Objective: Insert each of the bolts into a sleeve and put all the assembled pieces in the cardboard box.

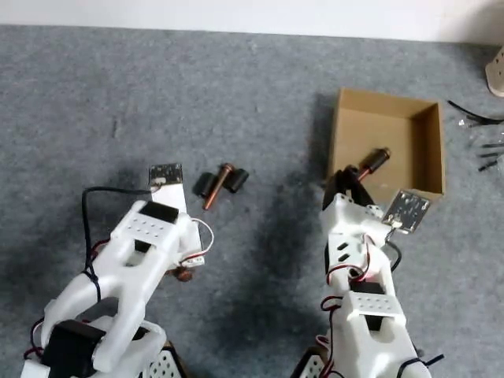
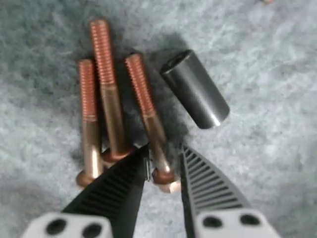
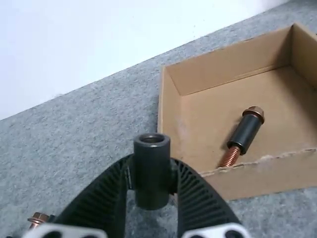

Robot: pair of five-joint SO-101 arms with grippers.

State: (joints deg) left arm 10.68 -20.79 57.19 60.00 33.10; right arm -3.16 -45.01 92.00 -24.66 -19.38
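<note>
In the left wrist view three copper bolts lie side by side on the grey felt, with a loose black sleeve (image 2: 195, 89) beside them. My left gripper (image 2: 165, 163) is open, its jaws narrowly astride the head end of the nearest bolt (image 2: 148, 109). My right gripper (image 3: 152, 171) is shut on an upright black sleeve (image 3: 151, 148), just in front of the cardboard box (image 3: 208, 74). An assembled bolt-and-sleeve piece (image 3: 243, 134) lies inside the box (image 1: 386, 101). Two more sleeves (image 1: 223, 183) and a bolt (image 1: 217, 187) lie mid-table, ahead of the left arm.
Black cable ties and small parts (image 1: 482, 150) are scattered right of the box. A pale object (image 1: 496, 71) sits at the far right edge. A bolt head (image 3: 37, 218) lies on the felt near the left gripper. Open grey felt stretches across the far left.
</note>
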